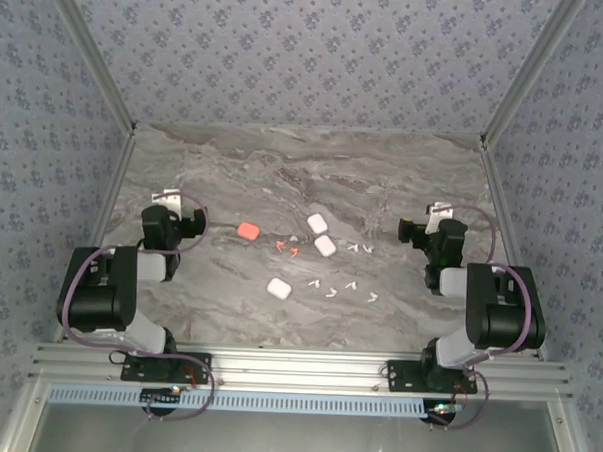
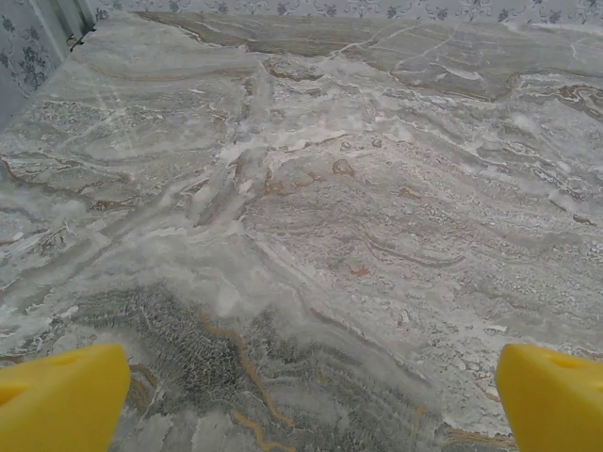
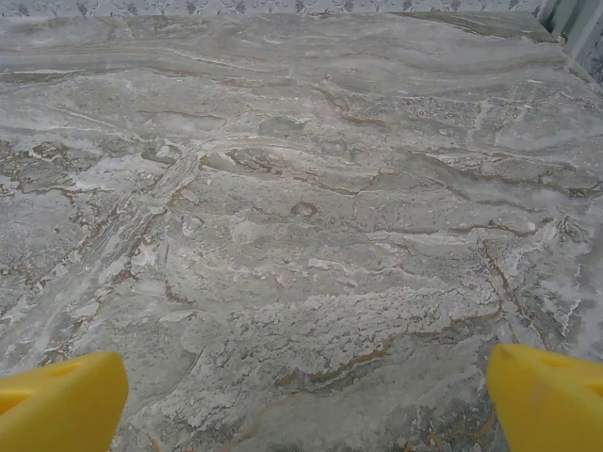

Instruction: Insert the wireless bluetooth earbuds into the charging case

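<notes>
1. Plainly, the task is at its very start, as I judge it: every earbud lies loose on the table [image 1: 234, 173] and none sits in a case.
2. The left gripper [image 2: 303, 400] is spread wide and holds nothing, with its yellow fingertips [image 2: 61, 395] over bare marble. It sits well to the left of the red case [image 1: 247, 230].
3. The right gripper [image 3: 303, 400] is likewise wide open and empty, well to the right of the red case.
4. The red earbuds [image 1: 293, 252] form a small cluster just right of the red case, between it and the white cases [image 1: 317, 223].
5. The white earbuds [image 1: 353, 248] lie farther right of the red case. Two are about level with it, and four more are scattered closer to the arms.
6. There are four containers. Two white cases sit close together right of the red case, and a third white case [image 1: 278, 286] lies right of it and nearer the arms. They are too small to tell whether the lids are up, and nothing shows inside any of them.
7. The next move, I judge, calls for one arm to reach in toward the cluster and narrow its jaws. It must then pinch one tiny earbud by its stem while a case stands open and steady to take it. Matching red earbuds to the red case seems sensible.
</notes>
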You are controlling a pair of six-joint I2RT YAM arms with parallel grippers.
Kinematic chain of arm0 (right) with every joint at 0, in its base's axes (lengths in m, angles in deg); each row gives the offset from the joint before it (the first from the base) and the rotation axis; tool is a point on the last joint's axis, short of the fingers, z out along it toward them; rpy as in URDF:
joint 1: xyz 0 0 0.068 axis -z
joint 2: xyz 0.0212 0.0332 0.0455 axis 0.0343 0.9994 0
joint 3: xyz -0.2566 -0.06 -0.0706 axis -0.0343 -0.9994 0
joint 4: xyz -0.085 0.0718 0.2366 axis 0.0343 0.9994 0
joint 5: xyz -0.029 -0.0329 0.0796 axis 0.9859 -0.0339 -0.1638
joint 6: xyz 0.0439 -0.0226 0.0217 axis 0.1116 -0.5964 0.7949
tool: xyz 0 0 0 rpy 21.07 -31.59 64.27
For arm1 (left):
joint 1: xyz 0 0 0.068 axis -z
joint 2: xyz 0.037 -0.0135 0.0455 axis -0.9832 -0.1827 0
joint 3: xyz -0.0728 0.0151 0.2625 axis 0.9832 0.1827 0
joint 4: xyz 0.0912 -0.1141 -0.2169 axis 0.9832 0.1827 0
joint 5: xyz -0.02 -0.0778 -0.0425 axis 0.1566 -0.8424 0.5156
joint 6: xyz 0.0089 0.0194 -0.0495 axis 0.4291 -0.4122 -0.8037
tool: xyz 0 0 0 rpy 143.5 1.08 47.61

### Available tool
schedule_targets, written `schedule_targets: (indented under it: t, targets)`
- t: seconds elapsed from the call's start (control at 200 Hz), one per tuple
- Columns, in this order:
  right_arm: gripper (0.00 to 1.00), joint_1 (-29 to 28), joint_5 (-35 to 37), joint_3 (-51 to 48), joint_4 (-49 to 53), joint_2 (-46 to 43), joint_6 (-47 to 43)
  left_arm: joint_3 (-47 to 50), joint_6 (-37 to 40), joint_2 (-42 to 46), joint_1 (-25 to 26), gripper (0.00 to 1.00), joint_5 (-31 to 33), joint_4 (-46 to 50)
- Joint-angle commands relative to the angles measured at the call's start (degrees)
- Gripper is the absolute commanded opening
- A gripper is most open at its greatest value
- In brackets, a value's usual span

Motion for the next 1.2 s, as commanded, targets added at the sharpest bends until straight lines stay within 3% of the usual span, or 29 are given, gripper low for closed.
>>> schedule_targets:
  t: [0.0,0.52,0.59,0.785,0.914,1.024,1.194]
  targets:
    - [1.00,0.1,-0.4,1.0,0.2,0.3,0.7,-0.6,0.1,0.1,0.4,0.99,0.3,0.0]
    - [1.00,0.4,1.2,1.2,1.1,-0.4,1.7,-0.7,-0.1,0.1,0.0,0.99,0.0,0.1]
    - [1.00,0.4,3.5,2.3,4.6,-2.6,2.6,-1.2,-1.8,1.7,0.4,0.99,4.7,1.9]
    - [1.00,0.1,4.3,7.9,24.6,-13.0,4.2,-4.9,-6.0,15.9,0.7,0.99,8.5,20.4]
    - [1.00,-2.7,2.8,12.5,39.3,-18.4,5.6,-12.6,-19.8,22.8,0.7,0.99,7.5,42.4]
    - [1.00,-6.8,2.4,16.3,51.1,-22.1,7.8,-18.9,-28.2,24.0,0.9,0.99,-0.5,56.6]
    - [1.00,-16.6,2.8,21.2,65.8,-24.4,13.6,-17.9,-34.4,27.9,3.0,0.99,-10.5,62.7]
